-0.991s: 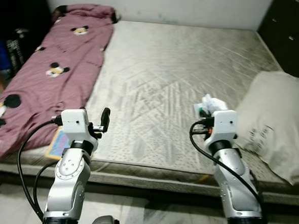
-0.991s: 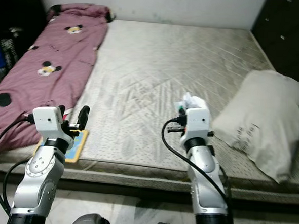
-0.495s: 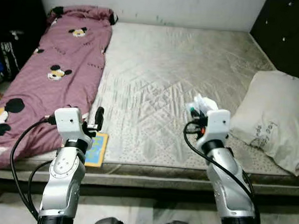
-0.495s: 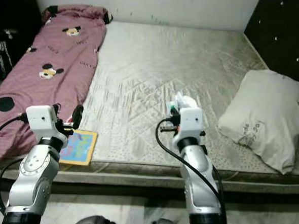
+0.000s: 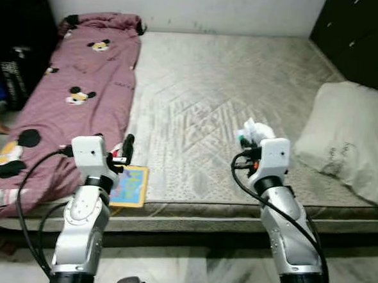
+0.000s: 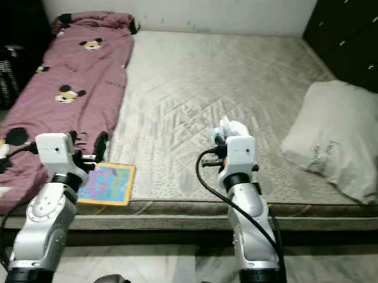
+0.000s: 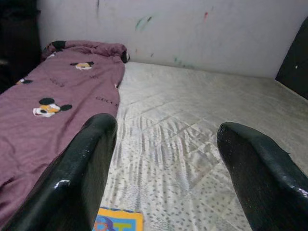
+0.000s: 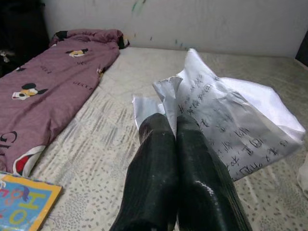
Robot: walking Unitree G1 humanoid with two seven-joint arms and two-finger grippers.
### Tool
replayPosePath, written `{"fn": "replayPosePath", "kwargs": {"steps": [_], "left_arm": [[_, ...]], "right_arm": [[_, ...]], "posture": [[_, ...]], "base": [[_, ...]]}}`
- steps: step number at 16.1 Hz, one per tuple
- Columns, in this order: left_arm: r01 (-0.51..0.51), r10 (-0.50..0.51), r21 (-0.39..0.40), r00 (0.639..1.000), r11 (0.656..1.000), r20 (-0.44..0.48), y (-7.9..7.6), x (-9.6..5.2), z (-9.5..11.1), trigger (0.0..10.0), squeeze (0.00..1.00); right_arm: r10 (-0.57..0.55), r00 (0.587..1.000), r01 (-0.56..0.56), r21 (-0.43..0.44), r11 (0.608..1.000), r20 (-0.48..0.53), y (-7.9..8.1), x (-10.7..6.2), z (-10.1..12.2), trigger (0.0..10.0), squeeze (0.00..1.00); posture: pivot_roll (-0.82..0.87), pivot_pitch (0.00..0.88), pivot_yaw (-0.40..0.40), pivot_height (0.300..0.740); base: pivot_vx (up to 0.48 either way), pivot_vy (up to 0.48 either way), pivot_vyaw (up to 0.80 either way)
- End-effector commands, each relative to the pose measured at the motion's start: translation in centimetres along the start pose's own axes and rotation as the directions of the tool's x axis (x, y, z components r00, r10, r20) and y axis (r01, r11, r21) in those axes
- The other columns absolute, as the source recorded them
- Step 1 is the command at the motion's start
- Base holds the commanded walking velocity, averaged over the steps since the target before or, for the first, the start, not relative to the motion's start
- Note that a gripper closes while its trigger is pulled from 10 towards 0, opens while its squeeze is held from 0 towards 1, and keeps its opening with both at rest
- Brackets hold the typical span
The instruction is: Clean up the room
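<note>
The right end effector [image 8: 175, 144] pinches a crumpled printed paper [image 8: 226, 130]; the left end effector [image 7: 163, 159] is spread, a colourful book [image 5: 130, 185] just below. Keep the pinch firm while carrying.

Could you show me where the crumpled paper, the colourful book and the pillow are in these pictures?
crumpled paper [image 8: 226, 125], right wrist view, on its printed face above the shut right tool.
colourful book [image 6: 108, 183], right eye view, middle of its cover.
pillow [image 5: 348, 140], left eye view, middle of its top face.
</note>
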State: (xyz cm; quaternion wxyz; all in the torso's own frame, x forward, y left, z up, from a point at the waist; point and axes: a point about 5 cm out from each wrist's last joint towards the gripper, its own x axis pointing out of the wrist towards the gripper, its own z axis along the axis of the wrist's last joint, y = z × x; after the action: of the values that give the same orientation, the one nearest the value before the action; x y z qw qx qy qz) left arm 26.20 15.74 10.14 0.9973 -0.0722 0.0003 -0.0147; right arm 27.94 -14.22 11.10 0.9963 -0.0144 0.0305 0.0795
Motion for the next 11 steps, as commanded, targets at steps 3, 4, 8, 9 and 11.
{"fn": "replayPosePath", "kwargs": {"steps": [3, 4, 8, 9, 11], "left_arm": [[0.022, -0.022, 0.001, 1.0, 1.0, 0.016, -0.35, 0.16, 0.36, 10.0, 0.0], [0.026, -0.026, 0.0, 1.0, 1.0, 0.018, -0.37, 0.18, 0.36, 10.0, 0.0], [0.03, -0.03, -0.004, 0.999, 1.0, 0.02, -0.45, 0.21, 0.35, 10.0, 0.0], [0.03, -0.03, -0.004, 0.999, 1.0, 0.02, -0.45, 0.22, 0.35, 10.0, 0.0], [0.029, -0.029, -0.004, 0.999, 1.0, 0.02, -0.44, 0.21, 0.34, 10.0, 0.0]], "right_arm": [[-0.011, 1.0, 0.011, -0.007, 1.0, 0.004, -0.39, 0.16, 0.13, 10.0, 0.0], [-0.011, 1.0, 0.011, -0.006, 1.0, 0.006, -0.37, 0.2, 0.18, 10.0, 0.0], [-0.009, 1.0, 0.01, -0.013, 1.0, 0.009, -0.39, 0.3, 0.29, 10.0, 0.0], [-0.011, 1.0, 0.011, -0.014, 1.0, 0.01, -0.41, 0.33, 0.29, 10.0, 0.0], [-0.012, 1.0, 0.012, -0.017, 1.0, 0.007, -0.47, 0.31, 0.2, 10.0, 0.0]], "posture": [[-0.09, 0.0, 0.026, 0.74], [-0.09, 0.0, 0.026, 0.74], [-0.09, 0.0, 0.023, 0.74], [-0.09, 0.0, 0.023, 0.74], [-0.09, 0.0, 0.024, 0.74]], "base": [[0.196, 0.0, 0.0], [0.311, 0.0, 0.0], [0.32, 0.0, 0.0], [0.33, 0.0, 0.0], [0.337, 0.0, 0.0]]}}
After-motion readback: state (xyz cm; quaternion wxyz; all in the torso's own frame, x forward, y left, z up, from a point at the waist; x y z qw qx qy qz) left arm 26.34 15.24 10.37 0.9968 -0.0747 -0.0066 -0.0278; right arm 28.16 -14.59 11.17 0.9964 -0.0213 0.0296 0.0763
